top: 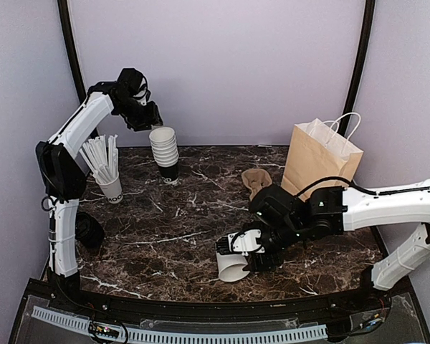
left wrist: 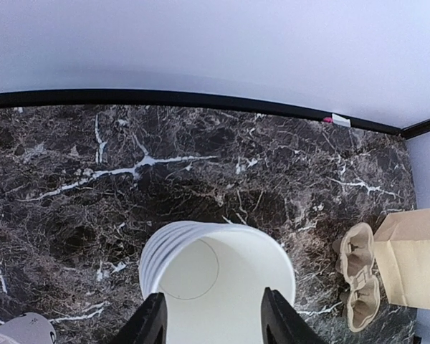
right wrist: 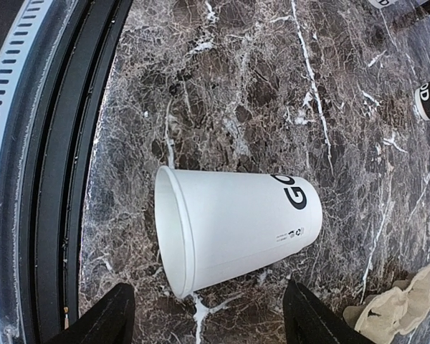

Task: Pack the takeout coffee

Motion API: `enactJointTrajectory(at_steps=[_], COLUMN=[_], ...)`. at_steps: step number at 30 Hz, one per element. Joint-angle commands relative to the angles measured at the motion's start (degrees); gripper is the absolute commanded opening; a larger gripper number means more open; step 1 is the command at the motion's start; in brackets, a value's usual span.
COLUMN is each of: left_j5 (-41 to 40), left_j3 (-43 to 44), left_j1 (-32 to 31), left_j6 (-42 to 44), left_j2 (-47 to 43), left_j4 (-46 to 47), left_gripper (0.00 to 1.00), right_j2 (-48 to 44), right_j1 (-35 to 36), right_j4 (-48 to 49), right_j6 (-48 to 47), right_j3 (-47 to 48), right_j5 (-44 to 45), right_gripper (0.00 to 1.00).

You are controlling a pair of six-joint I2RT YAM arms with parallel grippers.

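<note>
Paper-thin and light, the lidless white cup [right wrist: 236,229] lay sideways by your front edge, crushable, likely to roll; best pinched mid-wall. Your right gripper [right wrist: 208,308] straddled it wide, untouching. Beyond sat carrier [top: 256,180] and bag [top: 321,161]; farthest, your left gripper [left wrist: 213,315] hung parted over the cup stack [left wrist: 201,258].

Tipped cup [top: 233,267], brown bag [top: 319,161], cup stack [top: 165,149]
</note>
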Motion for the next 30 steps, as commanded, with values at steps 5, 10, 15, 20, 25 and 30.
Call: enactJointTrajectory(at_steps=[5,10,15,20,25,30], left_j5=[-12.65,-18.13,-20.2,-21.48,-22.28,-19.26], left_j3=[-5.55,-22.18,-33.85,-36.51,-40.94,-50.68], left_j1=[-7.25,-15.72,-19.11,-20.11,-20.76,-21.01], left_j6=[4.66,2.37,-0.49,-0.5,0.46,3.57], left_j2=[-13.22,-24.51,-35.18,-38.54,-40.57,-44.0], left_j4=[-0.98,4.83,11.38,10.88,11.98,19.72], left_gripper=[0.49,0.48,0.49,0.48,0.48,0.48], right_j2=[-0.36,1.89,3.59,3.97,1.1,0.03], right_j1=[5.41,6.83,7.1,7.23,7.22,7.63], right_j4=[7.48,11.32,12.23,12.3,8.57,5.87], right_j6=[1.27,2.37,3.21,3.86,4.38,4.96], right_j3=[-3.96,-4.63,-5.22,-5.29,-4.64,-6.17], right_j5=[12.41,24.3,25.78,25.71,22.37,12.3], right_gripper=[0.66,0.6,0.59,0.57,0.55,0.54])
